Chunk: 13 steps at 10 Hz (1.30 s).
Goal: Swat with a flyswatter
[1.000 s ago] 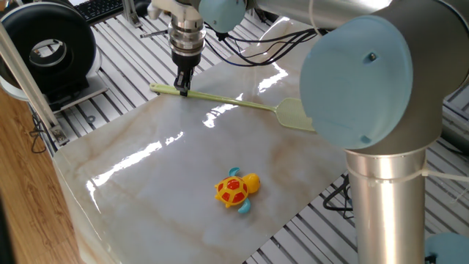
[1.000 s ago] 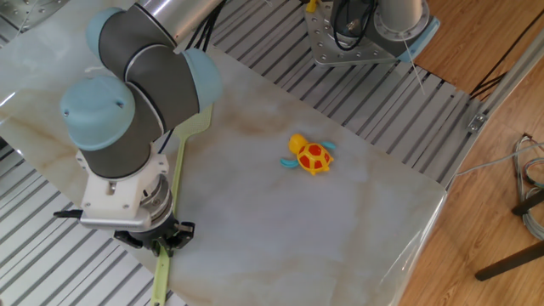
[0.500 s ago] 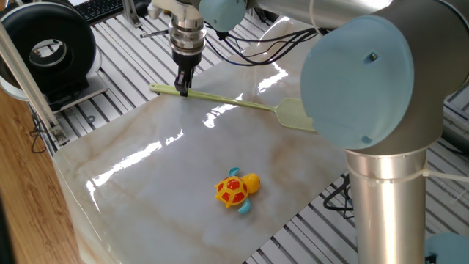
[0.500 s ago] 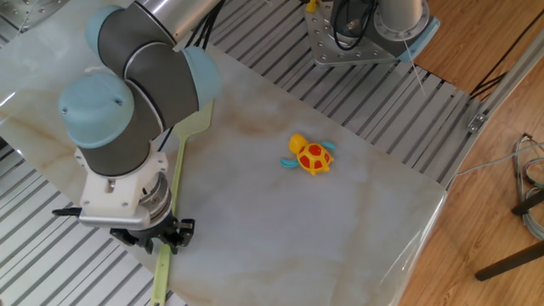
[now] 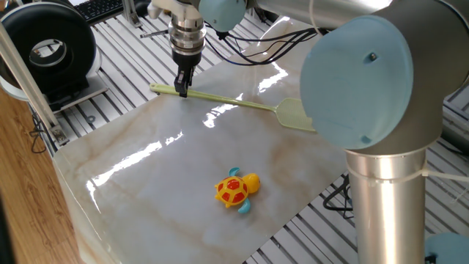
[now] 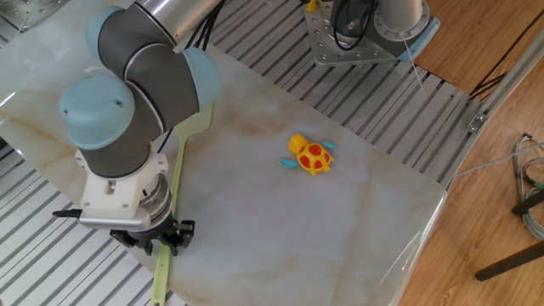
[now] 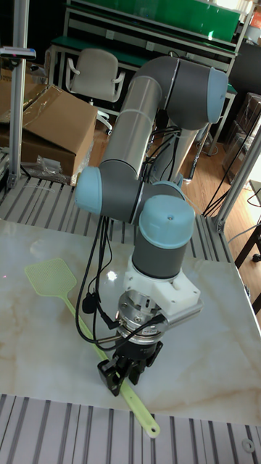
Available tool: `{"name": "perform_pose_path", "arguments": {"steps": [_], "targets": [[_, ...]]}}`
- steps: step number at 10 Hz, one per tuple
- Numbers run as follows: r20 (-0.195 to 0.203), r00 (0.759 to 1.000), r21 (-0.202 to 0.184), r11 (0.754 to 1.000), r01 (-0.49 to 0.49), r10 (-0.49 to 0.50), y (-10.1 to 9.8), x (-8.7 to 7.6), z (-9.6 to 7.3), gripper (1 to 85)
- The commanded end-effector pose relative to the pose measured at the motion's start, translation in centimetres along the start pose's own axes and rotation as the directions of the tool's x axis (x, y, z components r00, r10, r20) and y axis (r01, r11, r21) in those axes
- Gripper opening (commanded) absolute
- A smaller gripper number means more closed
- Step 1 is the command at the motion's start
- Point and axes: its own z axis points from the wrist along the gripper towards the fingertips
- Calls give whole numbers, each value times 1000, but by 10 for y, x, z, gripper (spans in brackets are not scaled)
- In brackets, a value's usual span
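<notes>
The pale yellow-green flyswatter lies flat on the marble tabletop. Its mesh head is partly hidden behind the arm's big joint. My gripper points straight down at the tail end of the handle. In the other fixed view the gripper has its black fingers on either side of the handle of the flyswatter, slightly apart. The tall fixed view shows the gripper astride the flyswatter in the same way.
An orange-and-yellow toy turtle sits mid-table, well away from the swatter, as the other fixed view of the turtle confirms. A black round device and cables lie beyond the table's far-left edge. The arm's base stands at one end.
The gripper's fingers have spread slightly around the handle and the wrist has stayed at the same height. The flyswatter and turtle have not moved.
</notes>
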Motion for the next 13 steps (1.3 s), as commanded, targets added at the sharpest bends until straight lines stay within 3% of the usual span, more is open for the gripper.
{"name": "perform_pose_path", "arguments": {"steps": [1, 5, 6, 7, 9, 11, 13], "targets": [[11, 1000, -14, 1000, -20, 20, 3, -6, 1, 450], [22, 999, -29, 999, -36, 36, 7, -10, 6, 433], [29, 997, -45, 996, -74, 75, 10, -13, 7, 347], [31, 996, -41, 996, -83, 84, 9, -14, 8, 20], [50, 994, -71, 993, -90, 94, 13, -17, 2, 13], [25, 994, -79, 992, -103, 105, 15, -4, -23, 13], [-5, 997, -37, 996, -78, 78, 18, 0, -47, 13]]}}
